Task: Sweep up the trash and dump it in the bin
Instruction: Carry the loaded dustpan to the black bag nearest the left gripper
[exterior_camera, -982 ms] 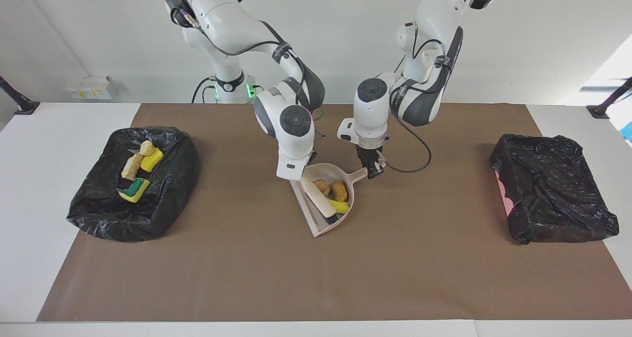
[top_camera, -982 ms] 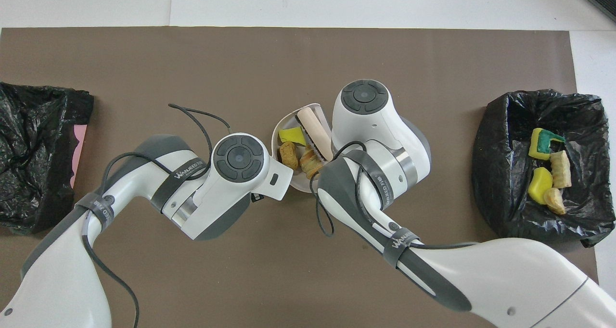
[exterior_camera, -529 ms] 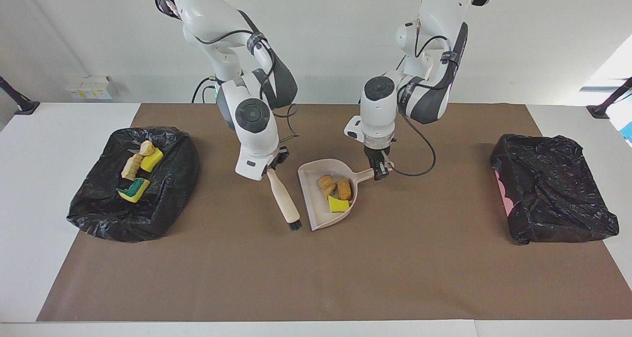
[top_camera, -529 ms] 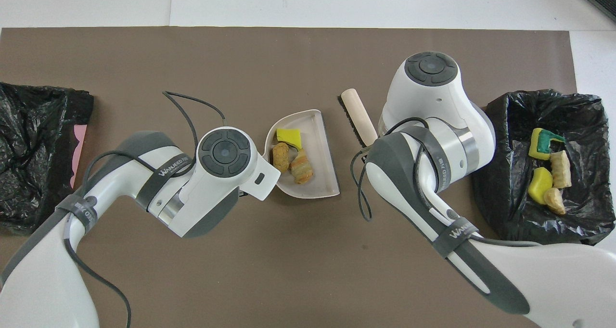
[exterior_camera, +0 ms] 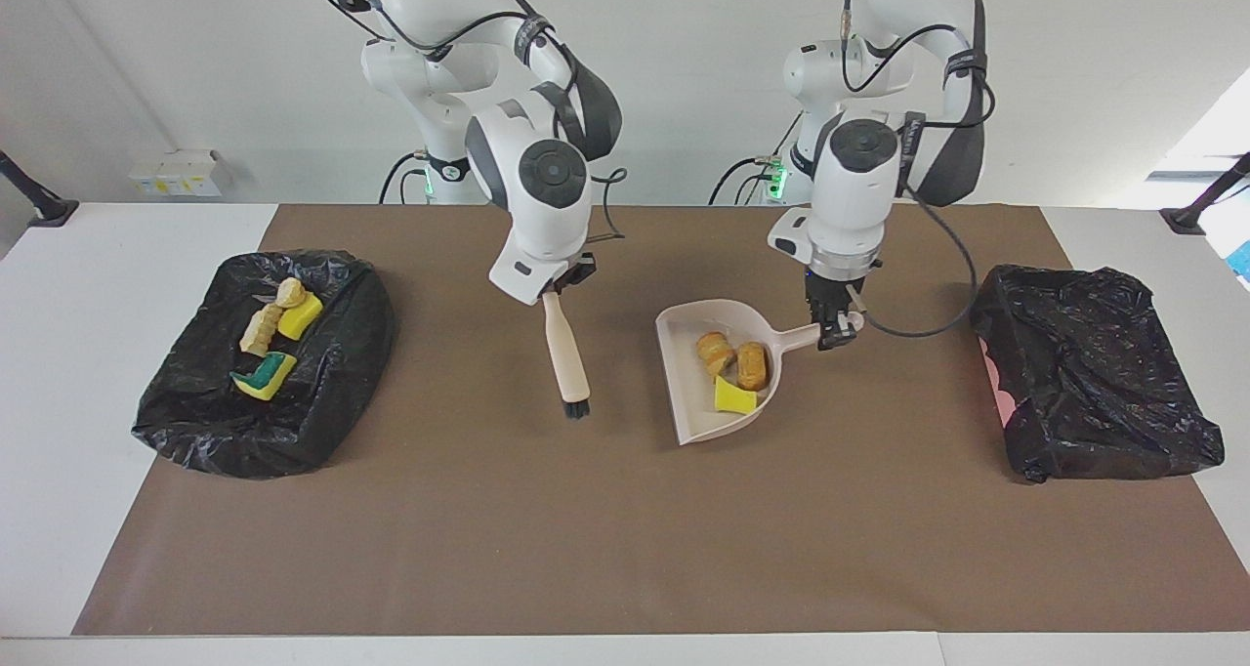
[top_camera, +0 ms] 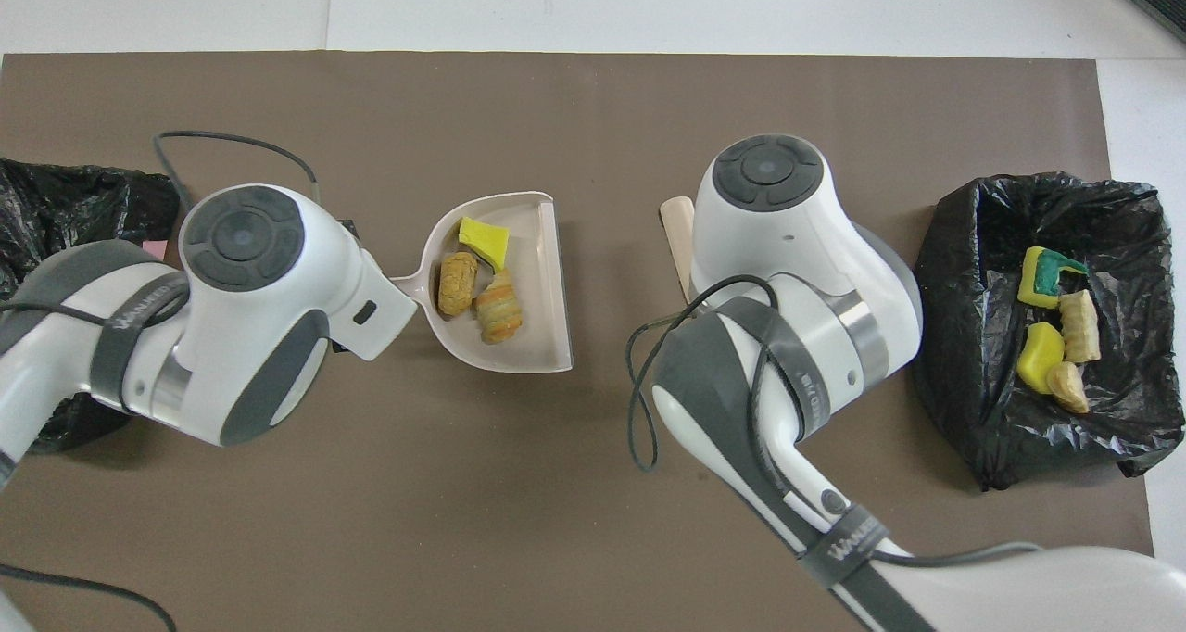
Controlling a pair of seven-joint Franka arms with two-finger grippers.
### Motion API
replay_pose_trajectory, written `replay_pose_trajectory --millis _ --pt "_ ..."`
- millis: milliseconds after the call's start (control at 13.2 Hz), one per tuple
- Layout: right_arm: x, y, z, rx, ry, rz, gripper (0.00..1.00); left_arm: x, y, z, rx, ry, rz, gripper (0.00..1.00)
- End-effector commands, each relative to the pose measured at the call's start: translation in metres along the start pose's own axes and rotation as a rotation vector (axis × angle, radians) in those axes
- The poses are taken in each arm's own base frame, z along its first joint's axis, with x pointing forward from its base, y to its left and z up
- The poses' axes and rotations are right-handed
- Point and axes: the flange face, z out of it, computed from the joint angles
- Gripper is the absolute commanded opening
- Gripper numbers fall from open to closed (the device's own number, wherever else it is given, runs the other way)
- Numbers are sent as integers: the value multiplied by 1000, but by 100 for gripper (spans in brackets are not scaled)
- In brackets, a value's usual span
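Two black-lined bins are sitting at the tabletop's ends; the bin [exterior_camera: 264,363] at the right arm's end is holding four scraps. Left gripper [exterior_camera: 833,332], fingers clenched on the dustpan [exterior_camera: 718,373] handle, is carrying three scraps of trash [exterior_camera: 732,365]. Right gripper [exterior_camera: 562,285] is grasping the brush [exterior_camera: 566,353], bristles down.

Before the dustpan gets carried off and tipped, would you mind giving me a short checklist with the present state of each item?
1. Left tool shut on the beige plastic dustpan by its handle: ok.
2. Three scraps in the pan, two golden-brown bread-like pieces and a yellow sponge bit: ok.
3. Right tool shut on the wooden-handled brush, apart from the pan: ok.
4. Brown mat free of visible stray scraps: ok.
5. Which black-lined bin is meant: cannot tell; the one at the right arm's end holds scraps.
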Motion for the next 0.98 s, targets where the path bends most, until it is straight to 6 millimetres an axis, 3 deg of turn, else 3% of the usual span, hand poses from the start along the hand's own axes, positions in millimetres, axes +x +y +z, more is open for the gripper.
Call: replay_pose_trajectory --millis 0,378,756,907 --pt "-37 -30 9 67 -13 80 0 -62 1 -27 2 28 42 0" --pt "-86 -124 35 101 -17 169 0 -225 -10 -44 9 122 81 0" --pt "-110 -176 79 137 -1 160 0 -373 -7 -58 59 91 -39 0" --pt "-113 -198 102 151 -10 187 0 -415 -7 -63 80 53 -64 0"
